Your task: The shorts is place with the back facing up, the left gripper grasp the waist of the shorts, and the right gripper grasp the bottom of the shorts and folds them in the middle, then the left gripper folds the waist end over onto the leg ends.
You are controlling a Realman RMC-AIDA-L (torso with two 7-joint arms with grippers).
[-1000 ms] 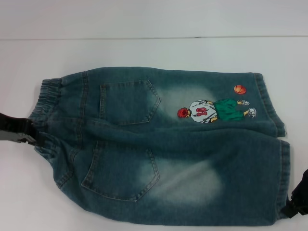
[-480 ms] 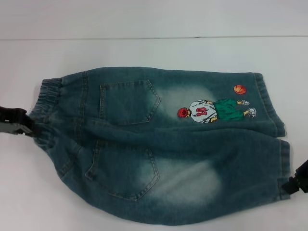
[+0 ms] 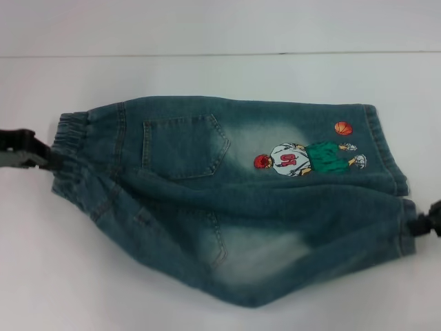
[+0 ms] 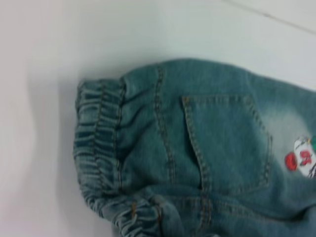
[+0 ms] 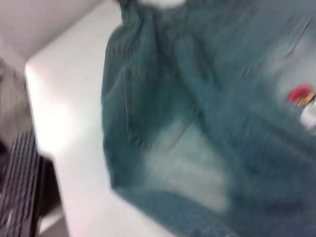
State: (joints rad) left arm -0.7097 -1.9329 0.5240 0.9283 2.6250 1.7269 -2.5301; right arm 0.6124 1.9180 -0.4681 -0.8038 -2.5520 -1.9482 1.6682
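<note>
bare white table (image 3: 207, 76) beyond the shorts (image 3: 227, 200), nothing standing there

Left gripper (image 3: 48, 160): black, blocky, matte; only a short stretch visible at the head view's left edge.
Left gripper underside: pale grey-white strip along the lower face, ending in a narrow dark tip.
Right gripper (image 3: 417, 224): black, small squared piece at the right edge; a stubby tab projecting inward.
Markings, screws, cables: none discernible on either.
Wrist views: own fingers not visible.
</note>
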